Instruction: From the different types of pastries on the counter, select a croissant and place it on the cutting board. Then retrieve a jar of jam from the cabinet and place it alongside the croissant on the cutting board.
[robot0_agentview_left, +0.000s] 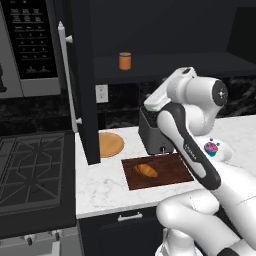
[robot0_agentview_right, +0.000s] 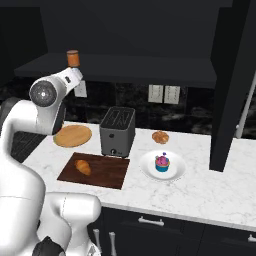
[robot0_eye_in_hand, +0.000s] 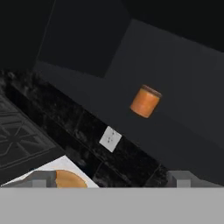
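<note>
One croissant (robot0_agentview_left: 146, 170) already on the board (robot0_agentview_left: 170, 177), near tabletop (robot0_agentview_left: 105, 190) edge; jam step left. Pincer (robot0_eye_in_hand: 111, 179) spread, nothing held, well short of the jar (robot0_eye_in_hand: 145, 101), which stands upright on the cabinet (robot0_agentview_left: 85, 100) shelf, up and ahead of it. Risk: approach off-line, a fingertip nudges the jar, tipping it or pushing it back.

Black marble backsplash (robot0_agentview_right: 130, 107), white wall outlets (robot0_agentview_right: 164, 93), gas stove (robot0_agentview_left: 30, 170)
</note>
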